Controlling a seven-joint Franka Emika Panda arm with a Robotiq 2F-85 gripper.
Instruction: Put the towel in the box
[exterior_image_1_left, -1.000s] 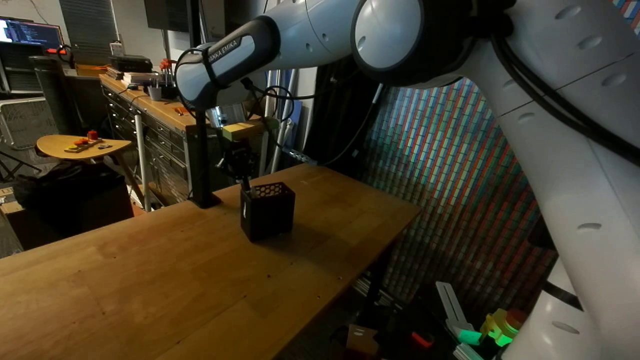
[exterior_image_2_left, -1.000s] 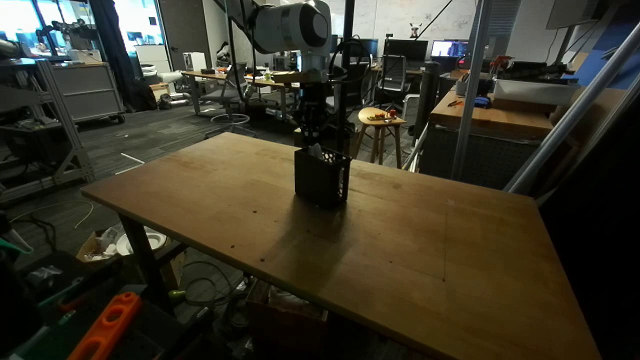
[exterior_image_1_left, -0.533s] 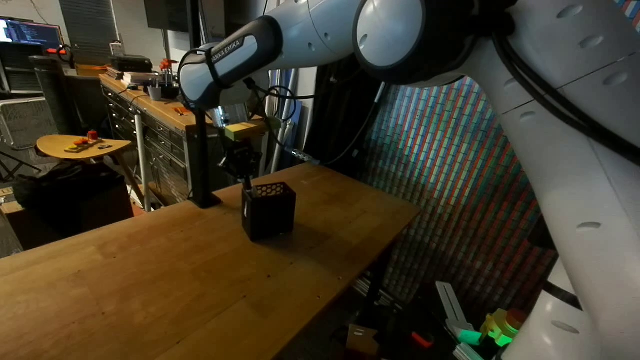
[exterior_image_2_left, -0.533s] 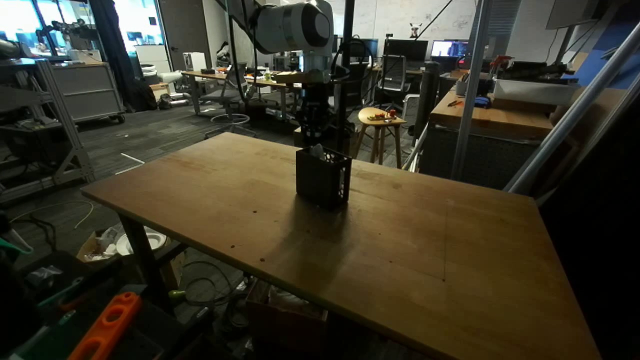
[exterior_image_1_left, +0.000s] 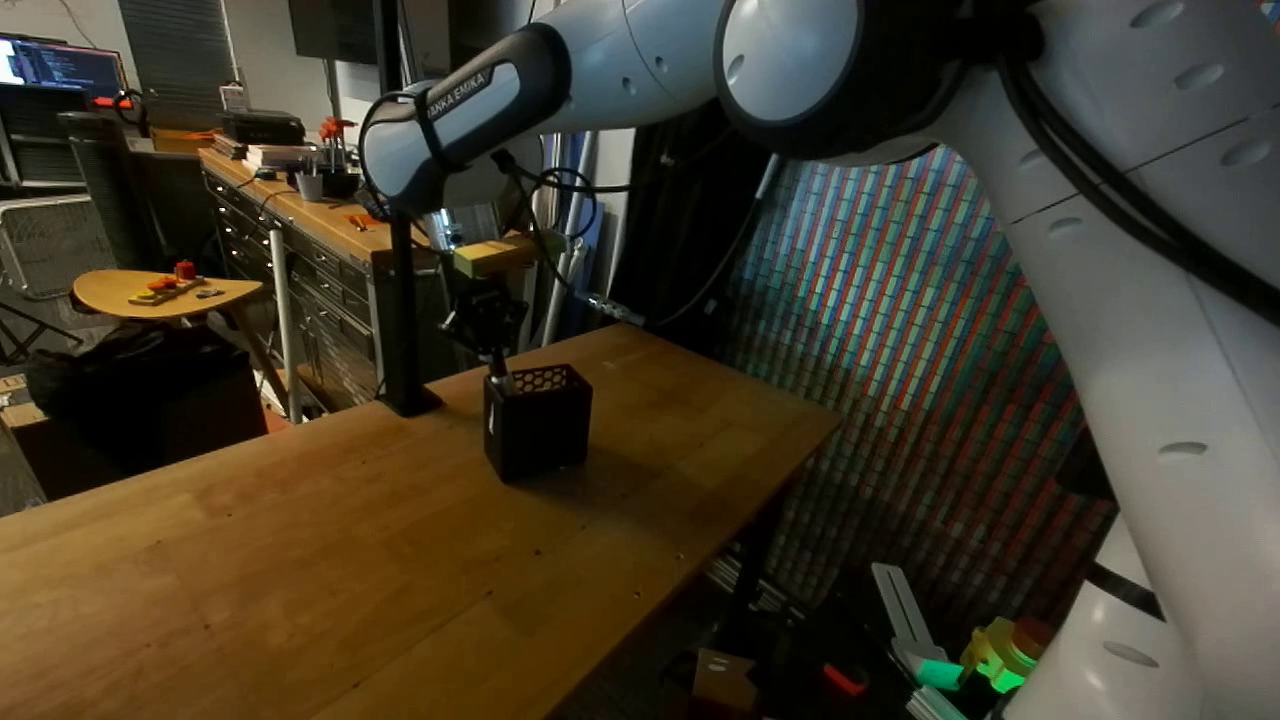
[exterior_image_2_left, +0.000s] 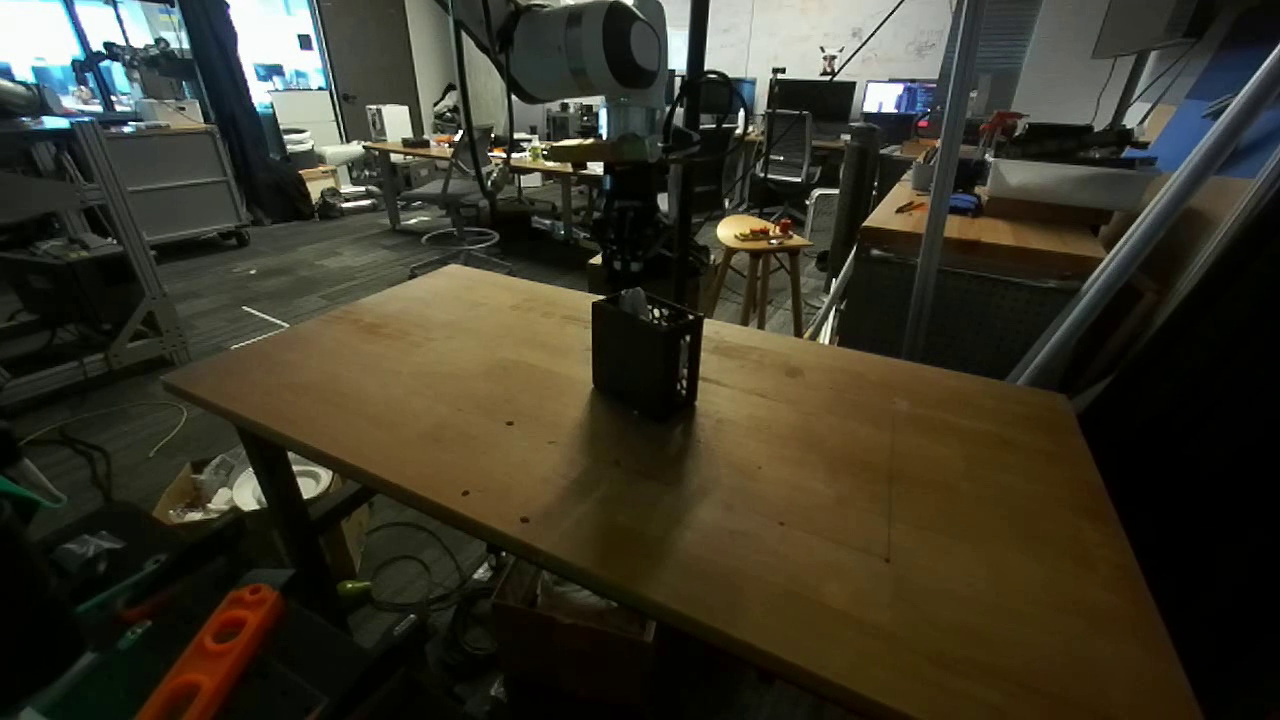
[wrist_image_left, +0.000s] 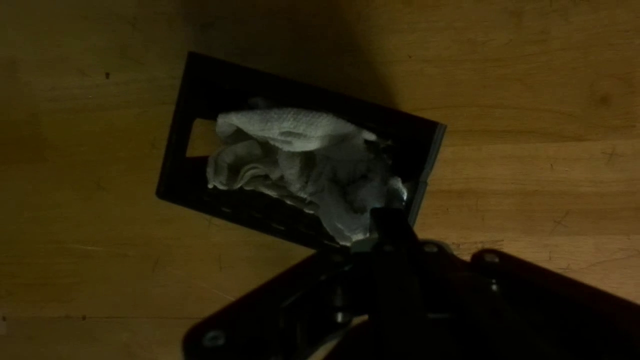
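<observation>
The dark box (exterior_image_1_left: 540, 432) stands upright on the table near its back edge, in both exterior views. Inside it, in the wrist view, lies the rumpled grey-white towel (wrist_image_left: 295, 131), bunched and drawn up toward one corner. A peak of the towel (exterior_image_2_left: 634, 303) shows above the rim in an exterior view. My gripper (wrist_image_left: 376, 230) hangs over that same corner, its fingers together with cloth gathered at the tips; it looks shut on the towel. The exact pinch is dark and partly hidden behind a finger. The box's wall (wrist_image_left: 310, 92) surrounds the rest of the cloth.
The wooden table (exterior_image_1_left: 300, 560) spreads out around the box. A black upright post (exterior_image_1_left: 405, 330) rises from the table's back edge close to the gripper. Beyond the edge stand a small stool (exterior_image_2_left: 765, 238) and a drawer bench (exterior_image_1_left: 320, 260).
Over the last second the box has slid very slightly to the right in both exterior views, together with my gripper. The arm has shifted a little and the towel's peak still sits above the rim.
</observation>
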